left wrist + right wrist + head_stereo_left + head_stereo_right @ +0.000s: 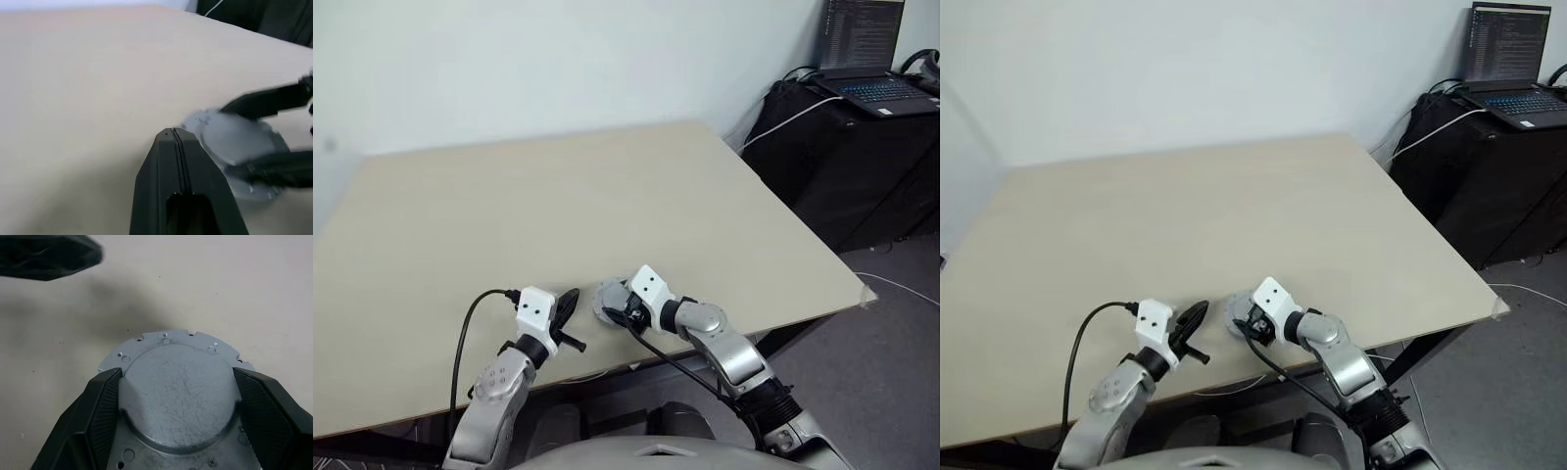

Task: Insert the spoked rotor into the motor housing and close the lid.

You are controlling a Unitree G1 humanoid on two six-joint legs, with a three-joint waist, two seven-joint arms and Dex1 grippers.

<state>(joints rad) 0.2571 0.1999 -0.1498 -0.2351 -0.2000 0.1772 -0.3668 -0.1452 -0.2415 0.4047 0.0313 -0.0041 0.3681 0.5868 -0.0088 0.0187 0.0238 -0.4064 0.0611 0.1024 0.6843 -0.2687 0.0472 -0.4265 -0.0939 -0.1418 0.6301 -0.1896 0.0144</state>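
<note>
The silver-grey lid (178, 391) lies smooth face up near the table's front edge, over a wider notched silver flange (166, 337). My right gripper (177, 374) is shut on the lid's raised round part, one black finger pressed against each side. In the head views the lid (605, 296) peeks out just left of that gripper (617, 311). My left gripper (570, 304) is shut and empty, its tip (172, 131) close beside the lid's left edge, apart from it. The spoked rotor and the motor housing are hidden.
The beige table (607, 196) stretches far beyond both hands. Its front edge runs just under the arms. A black cabinet (862, 166) with an open laptop (871, 69) and cables stands at the right, off the table.
</note>
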